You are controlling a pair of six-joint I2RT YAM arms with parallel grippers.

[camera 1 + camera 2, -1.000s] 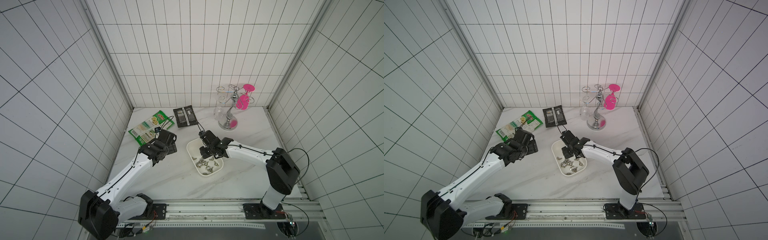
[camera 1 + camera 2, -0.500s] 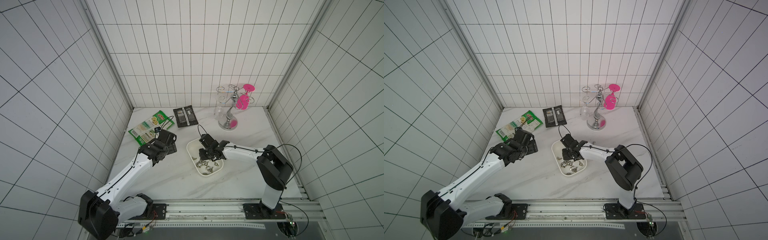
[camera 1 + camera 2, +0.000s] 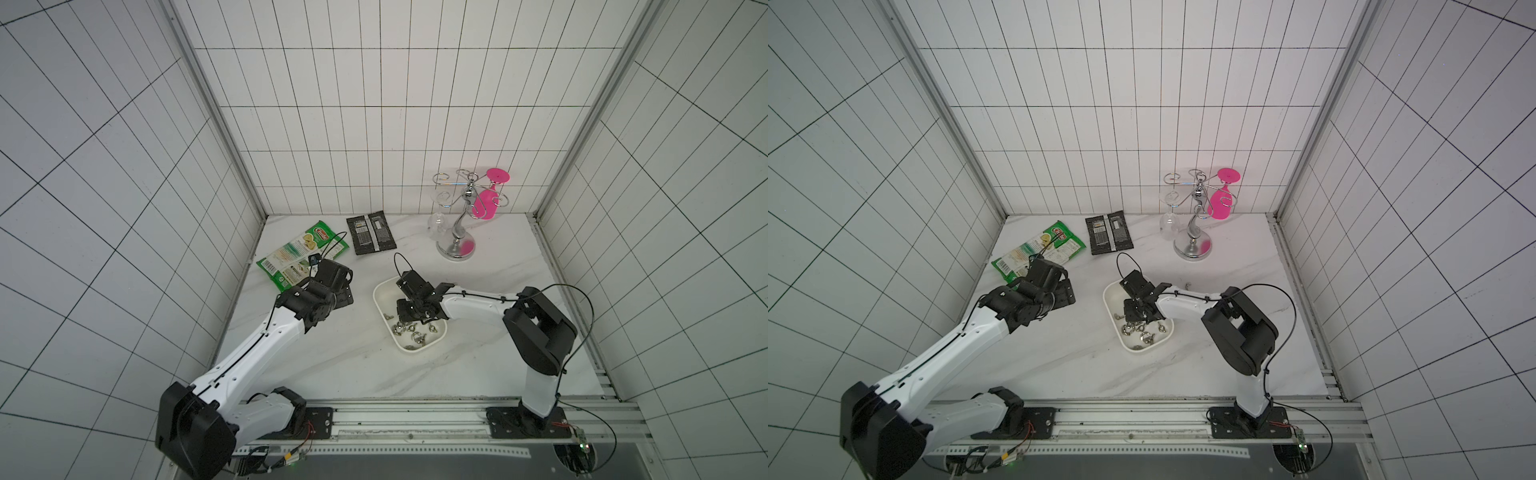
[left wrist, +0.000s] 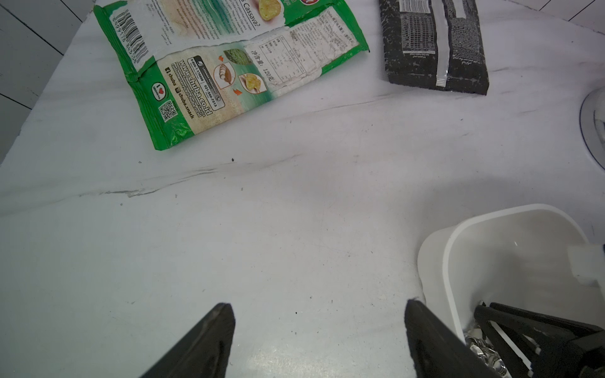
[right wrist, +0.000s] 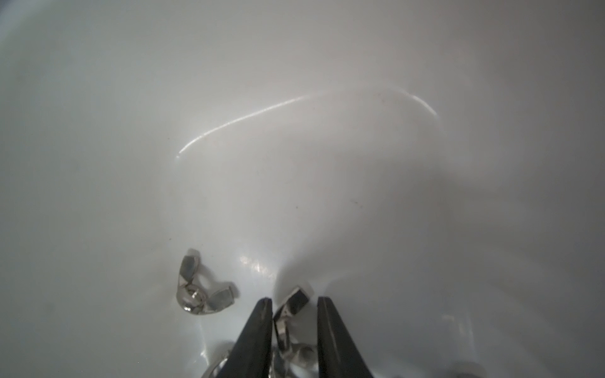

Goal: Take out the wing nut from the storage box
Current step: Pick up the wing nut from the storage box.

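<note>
Now that the right arm has tucked its elbow in and sunk lower into the storage box (image 3: 375, 297), the right gripper (image 5: 294, 302) stands narrowed over a wing nut (image 5: 291, 311), not yet pinched between slim black fingers (image 5: 258, 327). I'd judge the grip and the lift out remain. The nut is small, bright metal with rounded ears. A loose nut (image 5: 199, 291) lies just beside it on the glossy white plastic floor, while the left gripper (image 4: 319, 304) gapes wide over the pale veined table (image 4: 262, 229).

green snack packet (image 4: 229, 65) reading "Cassava?", "chuba.snack", "120", perhaps "www.chuba.co.id", black packet (image 4: 432, 45) print unreadable
</note>
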